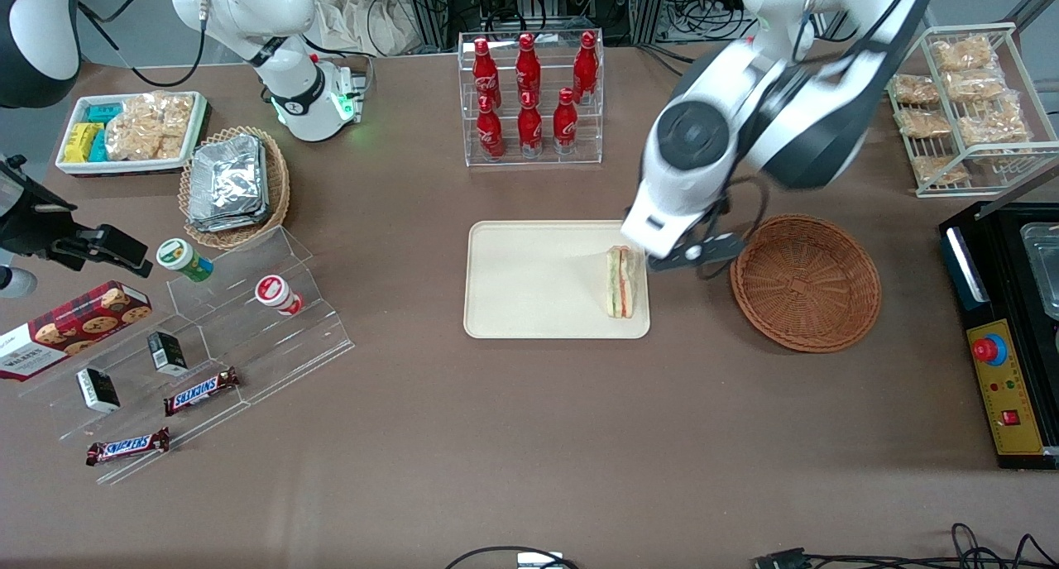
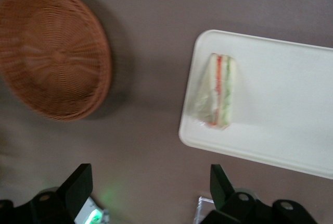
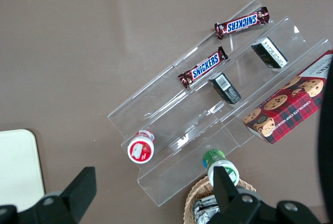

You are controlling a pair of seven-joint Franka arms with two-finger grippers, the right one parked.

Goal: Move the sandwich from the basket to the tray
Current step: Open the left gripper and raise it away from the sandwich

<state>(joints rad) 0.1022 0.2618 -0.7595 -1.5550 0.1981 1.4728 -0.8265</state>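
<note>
We see the brown surface (image 1: 529, 437) carrying the cream tray (image 1: 529, 288), and beside it, toward the working arm's end, the reddish wicker basket (image 1: 805, 282), which holds nothing. The sandwich (image 1: 620, 282) lies on the tray, along the edge nearest the basket. Our pincer (image 2: 151, 193) hangs above the bare surface between basket and tray, its fingers (image 2: 78, 185) spread wide apart, gripping nothing
</note>
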